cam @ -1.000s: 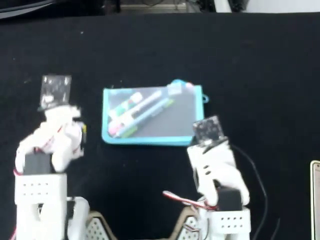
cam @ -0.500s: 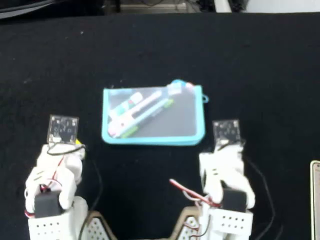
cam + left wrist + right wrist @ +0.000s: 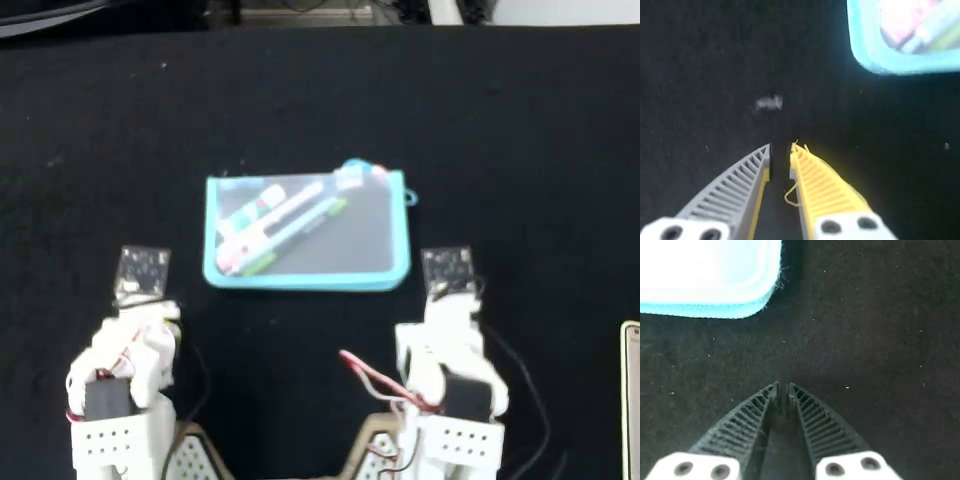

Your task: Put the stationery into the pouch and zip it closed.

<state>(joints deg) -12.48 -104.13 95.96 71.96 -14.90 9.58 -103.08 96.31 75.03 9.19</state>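
A light-blue pouch (image 3: 306, 233) with a clear front lies flat on the black table (image 3: 320, 100). Several pens and markers (image 3: 280, 222) show through its front, and its zipper pull (image 3: 411, 197) sticks out at the far right corner. Both arms sit folded back near the table's front edge. My left gripper (image 3: 780, 146) is shut and holds nothing, with a corner of the pouch (image 3: 875, 62) a short way ahead of it. My right gripper (image 3: 783, 386) is shut and holds nothing too, just short of the pouch's other near corner (image 3: 755, 307).
A white object (image 3: 631, 390) pokes in at the right edge of the table. A small pale speck (image 3: 769, 103) lies on the cloth ahead of my left gripper. Red and white cables (image 3: 372, 385) run between the two arm bases.
Both arms have pulled back from the pouch toward their bases. The left arm retreated the most, from beside the pouch's left end. The pouch has not moved.
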